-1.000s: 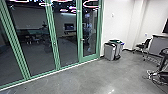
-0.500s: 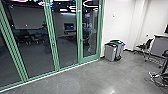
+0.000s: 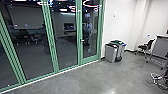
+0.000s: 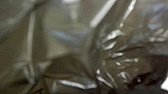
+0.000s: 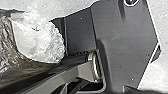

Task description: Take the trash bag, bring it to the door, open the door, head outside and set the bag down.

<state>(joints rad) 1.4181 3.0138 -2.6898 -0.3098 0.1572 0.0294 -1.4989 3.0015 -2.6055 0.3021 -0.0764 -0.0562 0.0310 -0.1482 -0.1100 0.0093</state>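
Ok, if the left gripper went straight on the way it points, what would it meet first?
Probably the bag: its shiny folds lie ahead in the left wrist view, though I can't tell how near they are.

The trash bag [image 5: 8, 55], brown and glossy, lies creased against a bulge of crinkled whitish plastic [image 5: 37, 37]. Beside them are the robot's dark plate [image 5: 122, 47] and jointed bar [image 5: 57, 78], with pale grey floor [image 5: 67, 7] around.

The angular plate [image 5: 122, 50] is dark, the bar [image 5: 53, 80] pale.
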